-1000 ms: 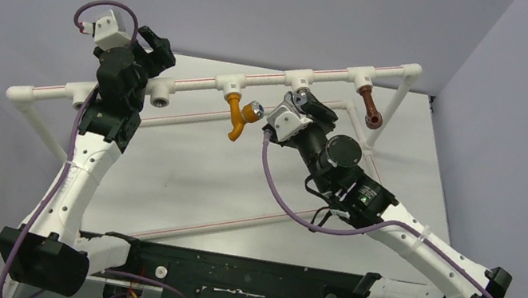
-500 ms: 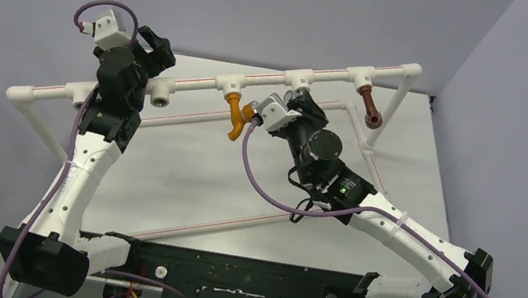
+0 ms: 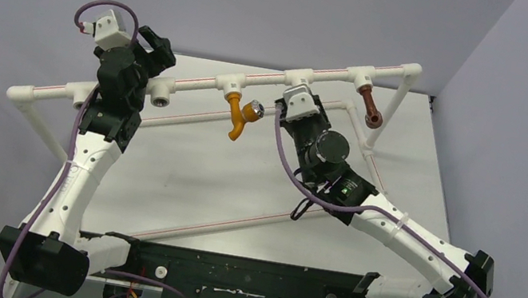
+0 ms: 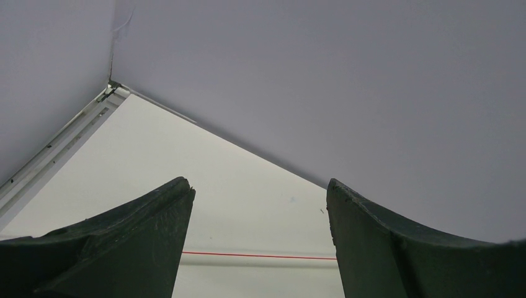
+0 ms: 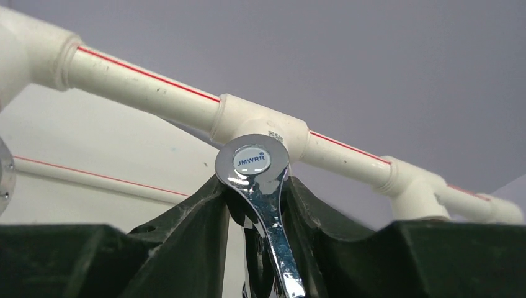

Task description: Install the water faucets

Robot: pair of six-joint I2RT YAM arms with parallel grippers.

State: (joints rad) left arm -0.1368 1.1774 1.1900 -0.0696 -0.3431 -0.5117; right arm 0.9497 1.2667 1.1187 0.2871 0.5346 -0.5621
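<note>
Since the silver faucet (image 5: 252,162) has to thread into the middle tee (image 5: 260,121) of the white pipe frame (image 3: 199,81), my right gripper (image 5: 254,187) pinches it by the body just below its round cap, one finger on each side, with the cap facing my wrist camera in front of the tee; I judge this grip is for twisting it in, and I can't tell how far the thread is seated. The orange faucet (image 3: 234,118) already hangs from the tee to the left and the brown faucet (image 3: 370,104) from the tee to the right, both apart from my fingers. My left gripper (image 4: 258,186) is spread with nothing in it, parked high by the left end of the frame near an open socket (image 3: 161,101), probably just out of the way. Against a second ago, my right wrist has rolled round, its camera block now sits straight under the tee, and the elbow has swung left; half a second ago it covered the orange faucet's knob, which shows again. The left arm has not moved.
</note>
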